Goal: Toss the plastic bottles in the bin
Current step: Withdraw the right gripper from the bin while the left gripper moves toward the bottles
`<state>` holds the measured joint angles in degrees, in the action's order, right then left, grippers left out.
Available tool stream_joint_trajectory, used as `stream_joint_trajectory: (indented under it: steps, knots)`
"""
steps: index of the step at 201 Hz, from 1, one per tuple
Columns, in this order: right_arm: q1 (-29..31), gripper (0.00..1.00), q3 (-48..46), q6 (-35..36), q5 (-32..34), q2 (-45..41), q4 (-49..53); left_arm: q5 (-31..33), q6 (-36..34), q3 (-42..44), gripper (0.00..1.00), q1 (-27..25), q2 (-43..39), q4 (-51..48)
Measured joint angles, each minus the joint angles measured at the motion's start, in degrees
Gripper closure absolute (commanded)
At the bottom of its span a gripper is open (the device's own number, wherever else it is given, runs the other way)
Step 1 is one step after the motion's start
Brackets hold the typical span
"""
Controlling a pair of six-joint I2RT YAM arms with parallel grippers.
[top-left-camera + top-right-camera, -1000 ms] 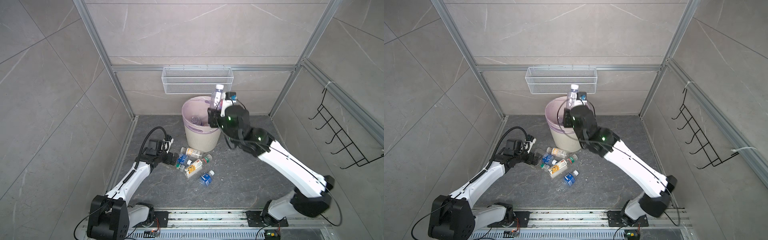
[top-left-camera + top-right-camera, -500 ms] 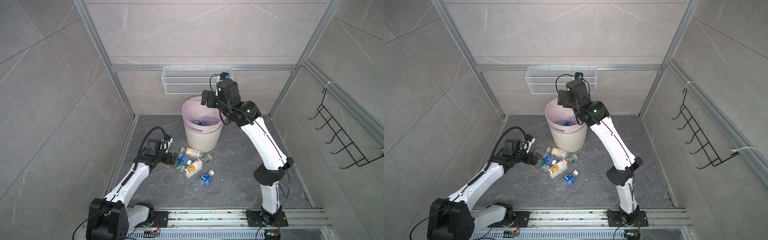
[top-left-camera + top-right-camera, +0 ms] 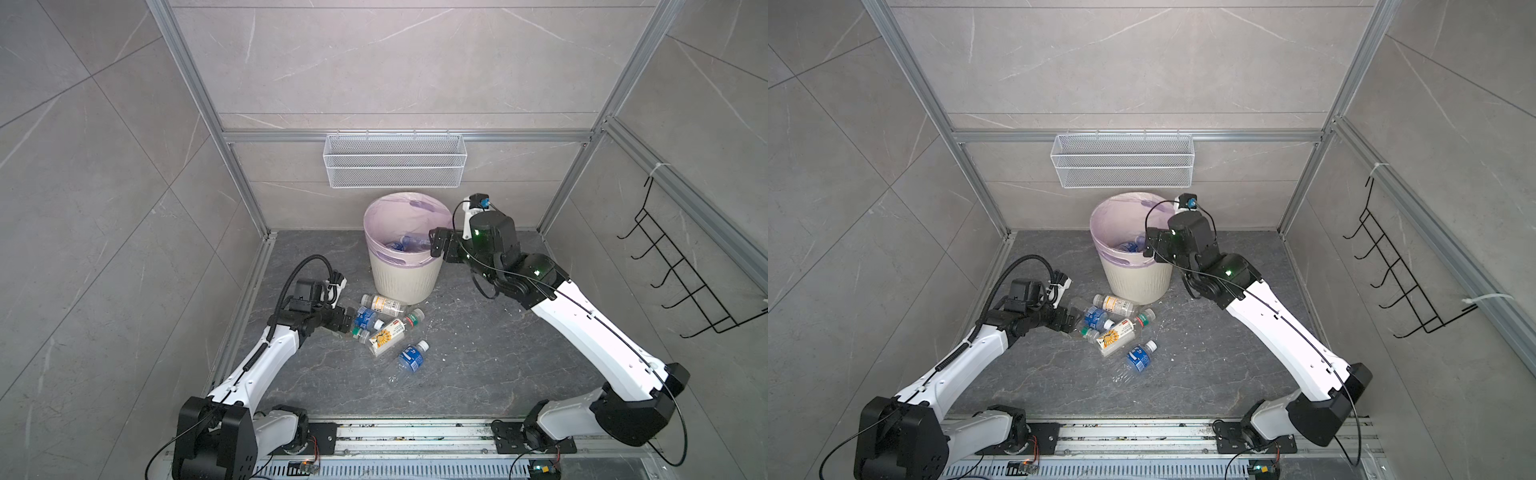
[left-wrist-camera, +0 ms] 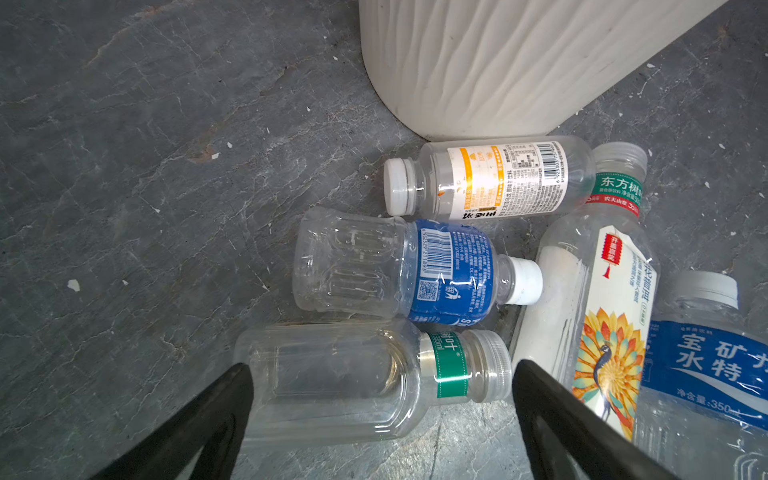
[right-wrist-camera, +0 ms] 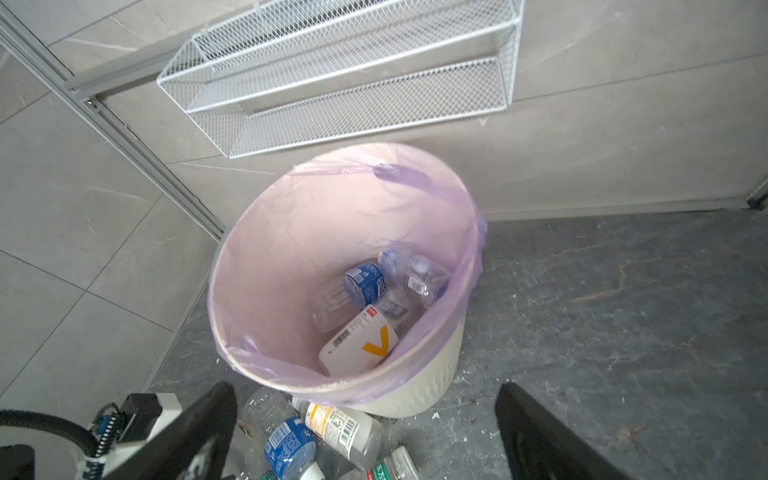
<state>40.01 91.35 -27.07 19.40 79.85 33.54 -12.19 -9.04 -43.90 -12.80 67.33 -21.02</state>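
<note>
**A:** Bin (image 3: 405, 276) status?

**B:** It's standing at the back of the tabletop (image 3: 478, 353), under the wire basket (image 3: 395, 164). The bottles in the bin (image 5: 365, 286) are lying at the bottom. I'm counting at least four, and some are hiding each other.

**A:** What's left over?

**B:** Five are lying on the tabletop in front of the bin. The orange-label bottle (image 3: 382, 304) is just beside its base. Then come the blue-label bottle (image 3: 365, 318), green-band bottle (image 3: 360, 333) and sunflower bottle (image 3: 388, 334), with a second blue bottle (image 3: 411, 357) slightly apart.

**A:** Hands?

**B:** The right hand (image 5: 365, 386) is hovering near the rim, spread wide, carrying nothing. The left hand (image 4: 382, 368) is gaping wide, straddling the green-band bottle, not pinching it yet. I'm guessing roughly halfway.
</note>
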Motion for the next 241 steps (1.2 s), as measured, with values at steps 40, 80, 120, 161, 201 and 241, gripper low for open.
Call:
stream_joint_trajectory:
  steps: [40, 80, 120, 161, 201, 241]
  knots:
    - [0.26, 0.01, -11.61, -3.04, -0.61, -5.64, -1.05, -1.2, -1.07, 0.0, 0.0, 0.0, 0.0, -0.76]
    - [0.48, 0.02, -20.37, -5.46, -0.81, -10.69, -1.7, -2.08, -1.7, 0.0, 0.01, -0.02, 0.0, -1.09]
    - [1.22, 0.03, -27.36, -7.96, -1.75, -13.49, -2.14, -4.02, -2.56, 0.0, 0.02, -0.11, -0.07, -1.95]
    - [3.39, 0.04, -33.7, -10.78, -2.75, -14.64, -2.12, -5.99, -3.85, 0.0, 0.03, -1.57, -1.01, -3.23]
    - [5.68, 0.03, -37.77, -14.19, -2.93, -14.73, -2.14, -6.4, -5.77, 0.0, 0.03, -5.75, -1.44, -4.44]
    - [5.68, 0.03, -40.54, -16.59, -2.86, -16.02, -2.08, -6.36, -7.41, -0.28, 0.03, -10.54, -2.25, -5.51]
